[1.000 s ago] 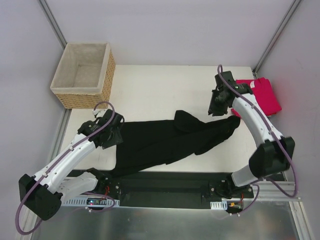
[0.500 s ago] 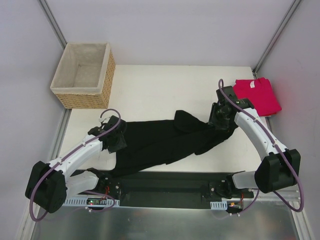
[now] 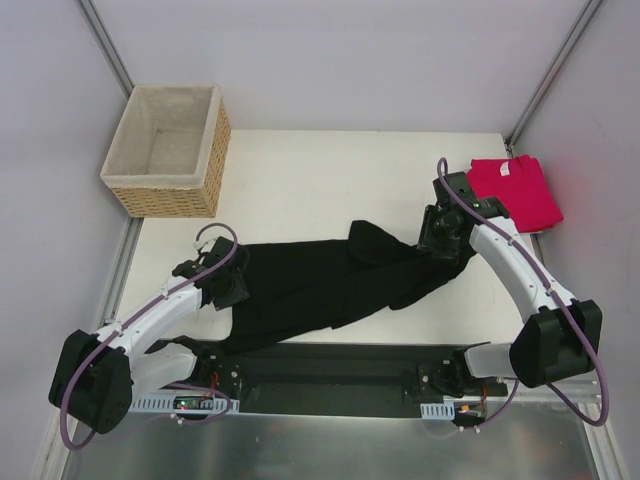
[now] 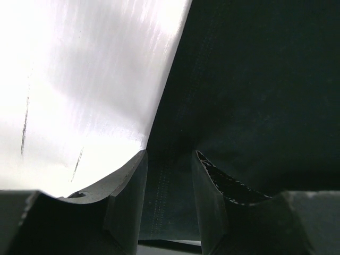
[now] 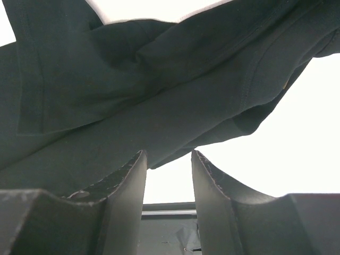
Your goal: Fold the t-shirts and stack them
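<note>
Left gripper point(image 4: 170, 159): jaws partly spread, astride the left edge of the black t-shirt point(image 3: 320, 285) | Right gripper point(image 5: 169, 159): jaws partly spread, raised over the same shirt's right end | black t-shirt: rumpled, stretched across the near worktop point(image 3: 310, 180) | red t-shirt point(image 3: 515, 192): folded, far right corner | wicker basket point(image 3: 216, 140): far left corner

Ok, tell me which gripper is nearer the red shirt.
Right. The right gripper is at one end of the black shirt, close beside the red shirt; the left gripper is far across the table at its other end.
</note>
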Motion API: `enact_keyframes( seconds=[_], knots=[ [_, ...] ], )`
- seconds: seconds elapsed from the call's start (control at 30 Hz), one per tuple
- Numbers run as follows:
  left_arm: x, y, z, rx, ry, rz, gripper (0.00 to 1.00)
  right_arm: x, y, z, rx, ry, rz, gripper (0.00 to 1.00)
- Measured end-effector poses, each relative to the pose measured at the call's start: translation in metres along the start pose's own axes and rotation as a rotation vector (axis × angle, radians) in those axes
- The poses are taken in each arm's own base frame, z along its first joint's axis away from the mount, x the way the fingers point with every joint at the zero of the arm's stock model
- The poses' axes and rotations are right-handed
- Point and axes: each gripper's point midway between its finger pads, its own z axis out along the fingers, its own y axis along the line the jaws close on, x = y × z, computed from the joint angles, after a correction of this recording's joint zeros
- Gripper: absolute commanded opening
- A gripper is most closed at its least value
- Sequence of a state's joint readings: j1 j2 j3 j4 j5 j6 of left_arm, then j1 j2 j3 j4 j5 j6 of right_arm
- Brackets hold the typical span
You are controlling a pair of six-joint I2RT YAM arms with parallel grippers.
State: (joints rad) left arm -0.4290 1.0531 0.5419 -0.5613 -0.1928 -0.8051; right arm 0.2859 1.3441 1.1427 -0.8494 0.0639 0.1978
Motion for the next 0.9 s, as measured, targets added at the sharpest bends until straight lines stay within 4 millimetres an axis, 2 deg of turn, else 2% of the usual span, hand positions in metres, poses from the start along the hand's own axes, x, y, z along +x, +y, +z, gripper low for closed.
enact_keyframes(
  seconds=[0.13, 0.33, 0.43, 0.47, 0.53, 0.57, 0.8, 0.9],
  knots=[
    [-0.004, 0.001, -0.001, 0.002, -0.010, 0.000, 0.38, 0.000, 0.000, -0.001, -0.002, -0.002, 0.000, 0.42],
    [0.002, 0.005, 0.008, -0.037, 0.026, 0.011, 0.37, 0.000, 0.000, -0.001, -0.002, -0.002, 0.000, 0.42],
    [0.004, 0.005, 0.011, -0.038, 0.029, 0.013, 0.32, 0.000, 0.000, -0.001, -0.001, -0.002, 0.000, 0.42],
    [0.004, 0.005, 0.013, -0.037, 0.031, 0.015, 0.28, 0.000, 0.000, -0.001, -0.002, -0.002, 0.000, 0.42],
    [0.005, 0.005, 0.015, -0.036, 0.032, 0.024, 0.06, 0.000, 0.000, -0.001, -0.002, -0.002, 0.000, 0.42],
    [0.004, 0.004, 0.016, -0.034, 0.032, 0.030, 0.00, 0.000, 0.000, -0.001, -0.002, -0.002, 0.000, 0.41],
    [0.002, -0.004, 0.015, -0.005, 0.044, 0.054, 0.00, 0.000, 0.000, -0.001, -0.001, -0.004, 0.000, 0.39],
    [-0.013, -0.014, -0.001, 0.023, 0.020, 0.063, 0.00, -0.001, -0.001, -0.003, 0.003, -0.015, 0.000, 0.39]
  ],
)
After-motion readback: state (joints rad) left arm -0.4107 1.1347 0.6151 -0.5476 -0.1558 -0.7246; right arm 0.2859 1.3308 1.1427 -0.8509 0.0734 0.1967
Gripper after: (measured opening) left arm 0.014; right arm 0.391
